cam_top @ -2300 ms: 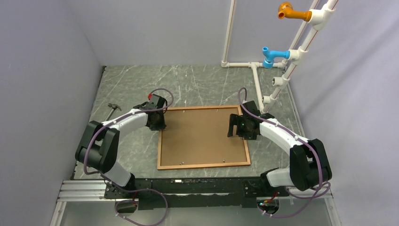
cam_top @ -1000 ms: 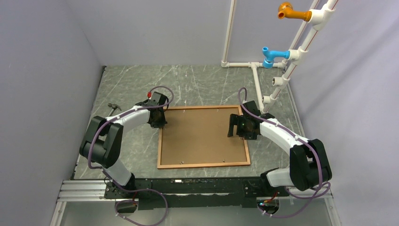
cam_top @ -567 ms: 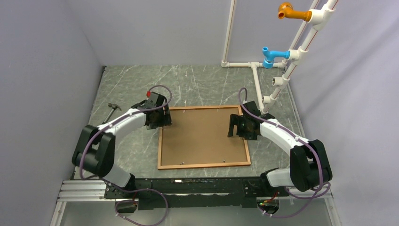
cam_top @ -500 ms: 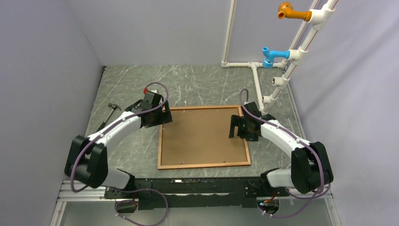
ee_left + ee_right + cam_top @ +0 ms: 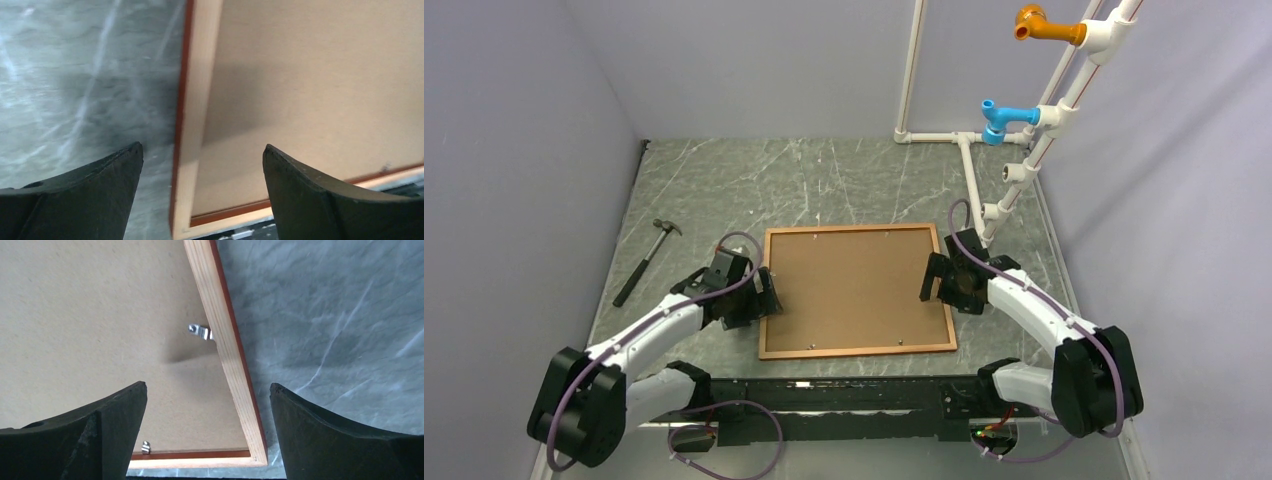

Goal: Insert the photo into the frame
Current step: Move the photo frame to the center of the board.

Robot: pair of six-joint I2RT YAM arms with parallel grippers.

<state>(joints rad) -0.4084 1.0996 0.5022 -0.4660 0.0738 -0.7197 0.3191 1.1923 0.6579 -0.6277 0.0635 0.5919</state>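
Frame (image 5: 856,351) lies flat and face down at mid-desk (image 5: 724,190), with the brown backing board (image 5: 854,290) seated inside the moulding. The photo is not visible; whether it sits beneath the board cannot be told.

Left tool (image 5: 767,296) hovers over the frame's left rail near the front corner, jaws wide apart and empty, with the rail running near-to-far between the fingers. Right tool (image 5: 932,280) stands likewise over the right rail, wide open and empty, with a metal clip (image 5: 200,332) just inboard of it.

Each arm is nearest its own rail. The frame looks oblong, with its long axis running left to right. Moulding is thin and reddish-brown, with pale wood on the back.
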